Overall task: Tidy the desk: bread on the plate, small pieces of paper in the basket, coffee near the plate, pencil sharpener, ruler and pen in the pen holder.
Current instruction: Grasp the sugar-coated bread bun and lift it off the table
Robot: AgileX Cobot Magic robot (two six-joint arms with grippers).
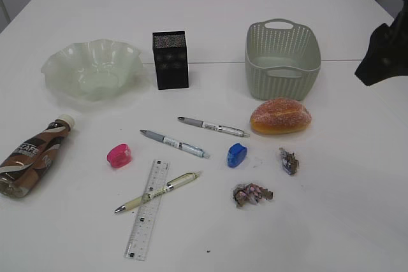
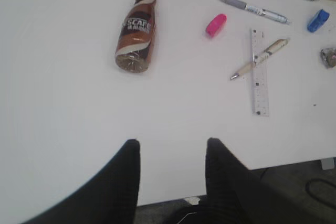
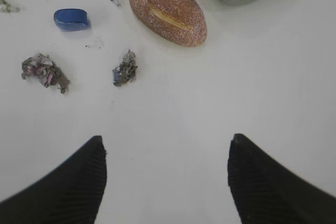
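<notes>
Bread point(image 1: 280, 116) lying on desk point(image 1: 344, 208) near basket point(image 1: 282, 57), coffee point(image 1: 34, 156) on its side far left, left gripper point(image 2: 173, 153) part-open and empty, right gripper point(image 3: 167, 150) wide, empty.

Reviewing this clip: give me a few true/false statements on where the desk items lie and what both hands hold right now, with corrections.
1. The bread sits on the plate. False: it lies on the desk, in front of the basket.
2. The coffee lies on its side. True.
3. A cream pen lies across the ruler. True.
4. Both crumpled papers are in the basket. False: they lie on the desk, one near the blue sharpener, one further right.
5. The left hand and right hand are open and hold nothing. True.
</notes>
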